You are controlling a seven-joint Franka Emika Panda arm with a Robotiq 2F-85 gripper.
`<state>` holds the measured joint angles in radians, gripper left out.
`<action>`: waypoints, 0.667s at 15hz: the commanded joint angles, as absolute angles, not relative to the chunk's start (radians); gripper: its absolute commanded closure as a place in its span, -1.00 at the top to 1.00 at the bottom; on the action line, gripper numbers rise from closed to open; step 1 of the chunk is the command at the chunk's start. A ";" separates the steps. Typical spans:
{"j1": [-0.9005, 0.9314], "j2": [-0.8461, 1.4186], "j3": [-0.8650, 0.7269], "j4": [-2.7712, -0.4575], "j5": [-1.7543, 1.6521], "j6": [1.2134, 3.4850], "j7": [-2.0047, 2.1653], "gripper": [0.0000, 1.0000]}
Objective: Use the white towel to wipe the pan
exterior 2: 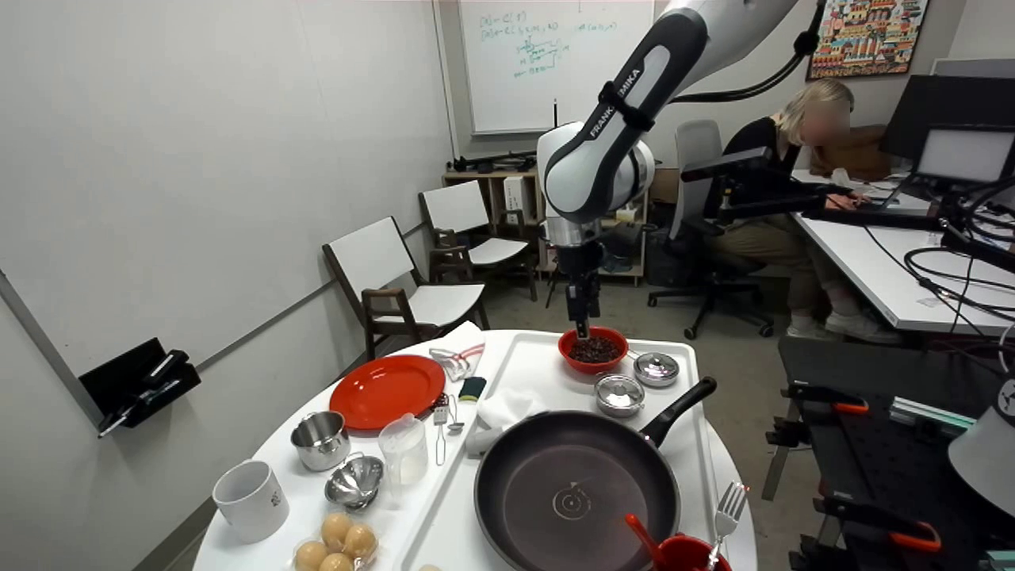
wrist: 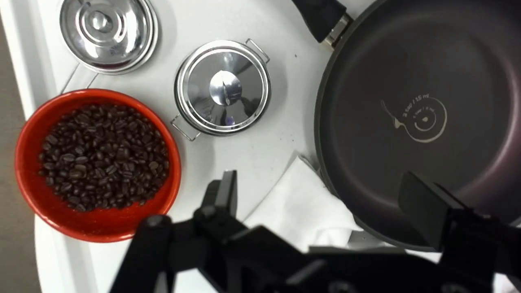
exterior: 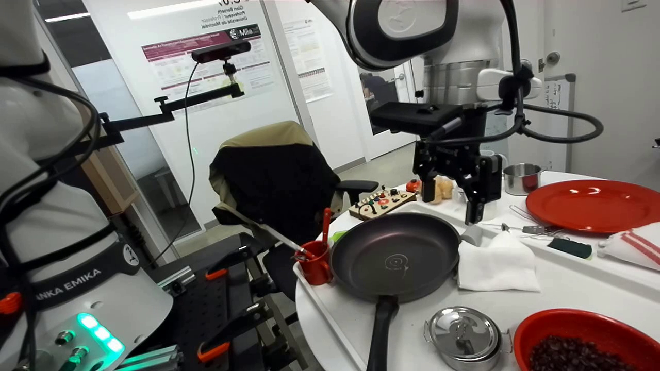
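Note:
The white towel (exterior: 497, 265) lies crumpled on the white tray, right beside the pan (exterior: 397, 257). The towel (exterior 2: 511, 406) and the dark round pan (exterior 2: 575, 500) show in both exterior views. My gripper (exterior: 451, 202) is raised above the table, fingers apart and empty; in an exterior view the gripper (exterior 2: 583, 317) hangs pointing down. In the wrist view the gripper (wrist: 319, 187) is open, with the towel (wrist: 301, 203) below between its fingers and the pan (wrist: 407, 81) at right. Part of the towel is hidden behind the gripper body.
A red bowl (wrist: 175, 175) of dark beans and a lidded steel pot (wrist: 224, 87) stand near the towel. A red cup (exterior: 315, 268) with cutlery touches or nearly touches the pan. A red plate (exterior: 593, 201) and a striped cloth (exterior: 634, 245) lie beyond the tray.

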<state>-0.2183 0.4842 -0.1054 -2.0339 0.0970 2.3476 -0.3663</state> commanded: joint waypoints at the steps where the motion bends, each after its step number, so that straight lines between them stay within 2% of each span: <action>1: -0.250 0.545 -0.056 -1.955 0.196 2.360 -0.282 1.00; 10: -0.254 0.763 -0.018 -1.716 0.329 2.334 -0.091 1.00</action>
<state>-0.2465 0.6623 -0.0223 -1.8359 0.3063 2.3530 -0.1538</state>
